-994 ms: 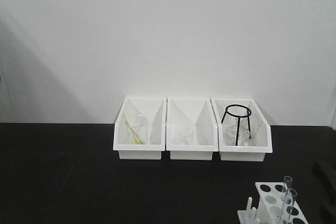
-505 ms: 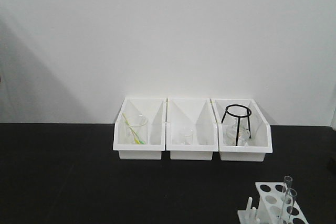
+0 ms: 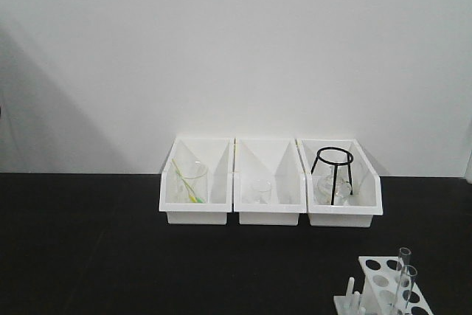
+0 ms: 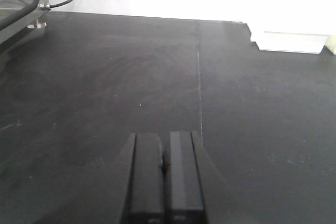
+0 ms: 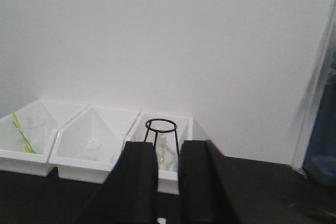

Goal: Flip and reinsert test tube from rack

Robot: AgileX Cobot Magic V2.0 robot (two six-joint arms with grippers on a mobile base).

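Observation:
The white rack (image 3: 380,290) stands at the bottom right of the front view, partly cut off by the frame edge. Two clear test tubes (image 3: 403,265) stand upright in its holes on the right side. Neither gripper shows in the front view. In the left wrist view my left gripper (image 4: 165,148) is shut with nothing in it, low over the bare black table (image 4: 105,77). In the right wrist view my right gripper (image 5: 168,148) is nearly closed, with nothing between its fingers, and faces the bins; the rack is not clearly seen there.
Three white open-front bins sit in a row by the back wall. The left bin (image 3: 195,182) holds a beaker with a yellow-green stick. The middle bin (image 3: 269,182) holds a small beaker. The right bin (image 3: 339,182) holds a black wire tripod (image 3: 333,173) and glassware.

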